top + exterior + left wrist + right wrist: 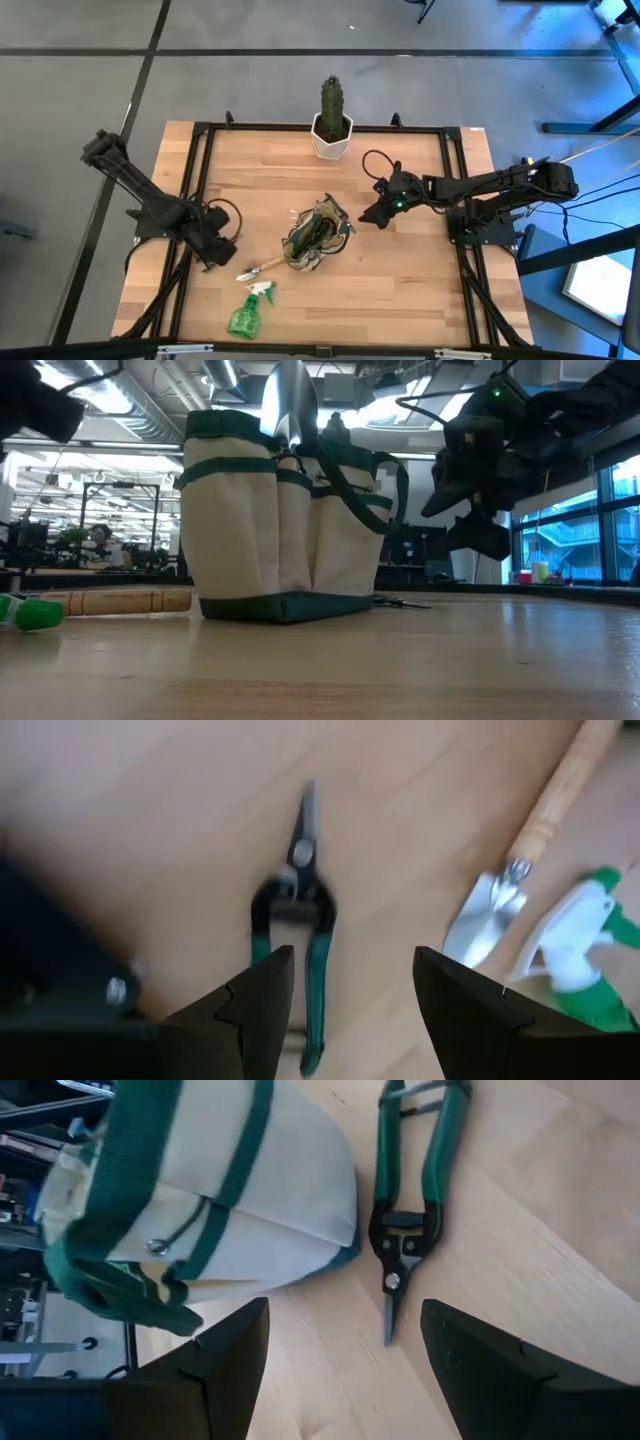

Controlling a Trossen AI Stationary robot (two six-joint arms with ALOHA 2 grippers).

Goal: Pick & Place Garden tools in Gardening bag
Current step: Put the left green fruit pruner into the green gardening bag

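Nearest us lies the translucent green plastic spray bottle (pixel 247 312) with its white trigger head, on its side, in front of the olive-green and tan fabric gardening bag (pixel 315 237) and to its left. Between that bottle and the bag we see a silver trowel with a wooden handle (pixel 262 268) lying flat, its handle end close to the bag's base. The bag stands upright, and a silver tool blade (pixel 290 405) sticks up out of its top.

Left of the bag, the left gripper (pixel 352 970) hangs over a pair of green-handled pruning shears (pixel 300 920) on the wooden table (pixel 400 290); its fingers stand apart and hold nothing. Right of the bag, the right gripper (pixel 345 1330) hovers with its fingers wide and empty above a second pair of green-handled shears (pixel 405 1210), which lies just beside the bag's bottom edge. Behind the bag stands a green cactus in a white pot (pixel 331 120).
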